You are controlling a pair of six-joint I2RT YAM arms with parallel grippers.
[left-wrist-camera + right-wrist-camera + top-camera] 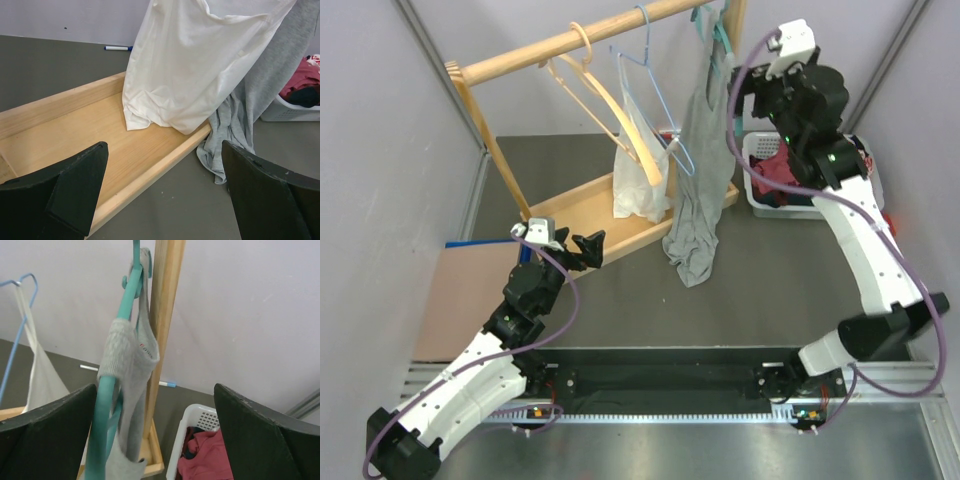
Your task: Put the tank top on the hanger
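Overhead, the light grey tank top (698,170) hangs from the teal hanger (102,415) at the right end of the wooden rail (580,40), close against the rack's upright post (162,315). A ribbed strap loops over the hanger's near arm. The second strap seems to sit higher up by the hook, but the right wrist view is too tight to be sure. The top's body drops straight down and its hem bunches on the dark counter (620,300), just beside the corner of the wooden tray (65,135) at the rack's foot.

The right claw (155,405) is raised beside the hanging top, its jaws spread wide and gripping nothing. The hanger and strap lie just ahead of its fingers. The left claw (165,150) sits low near the tray's front edge, also fully spread and holding nothing.

Further left on the rail hang a pale wooden hanger (600,95) and a light blue wire hanger (655,90). A white garment (190,65) hangs there too, its lower end resting in the tray and touching the grey fabric. A white basket (760,200) holding a red garment (207,457) stands on the counter to the right of the post. A marker pen (117,48) lies by the back wall.
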